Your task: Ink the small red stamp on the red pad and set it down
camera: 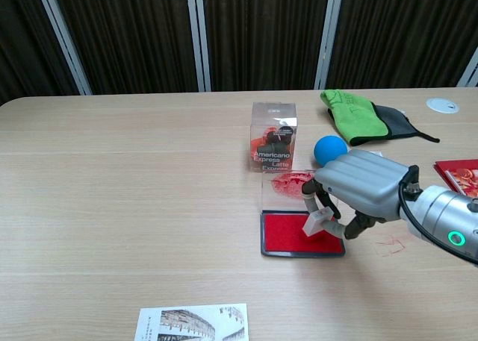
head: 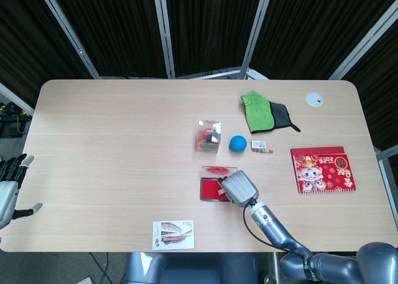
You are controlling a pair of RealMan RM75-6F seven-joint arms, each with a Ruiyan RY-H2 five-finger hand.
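Small stamp (camera: 317, 223): a short pale block, tilted, its lower end on or just above the red surface of the ink pad; whether it touches cannot be told. It is pinched in the fingers (camera: 308, 201) of the right hand (camera: 357, 189). In the head view the stamp is partly hidden under that hand (head: 237, 187).

Red ink pad (camera: 295, 234): flat rectangular pad in a dark tray, with a clear hinged lid (camera: 286, 186) standing open at its far edge, smeared red. This pad is the landmark for all places below.

Around the pad:
- Clear plastic cube box with dark contents and printed lettering (camera: 273, 136), just beyond the pad.
- Blue ball (camera: 328, 148), beyond the pad and to its right, close behind the right hand.
- Green cloth (head: 255, 110) lying over a black cloth (head: 281, 117), farther beyond and right.
- Small packet (head: 260, 146), right of the ball.
- Red printed booklet (head: 323, 169), well to the right of the pad.
- White round disc (head: 314, 99), far right corner of the table (head: 112, 135).
- Printed card (camera: 192, 322), nearer than the pad and to its left.
- Faint red marks (camera: 390, 243) on the table just right of the pad.

Right hand: grey, back upward, reaching over the pad's right half, fingers curled down around the stamp.

Left hand (head: 9, 187): at the table's left edge, well apart from the pad, fingers spread, holding nothing.
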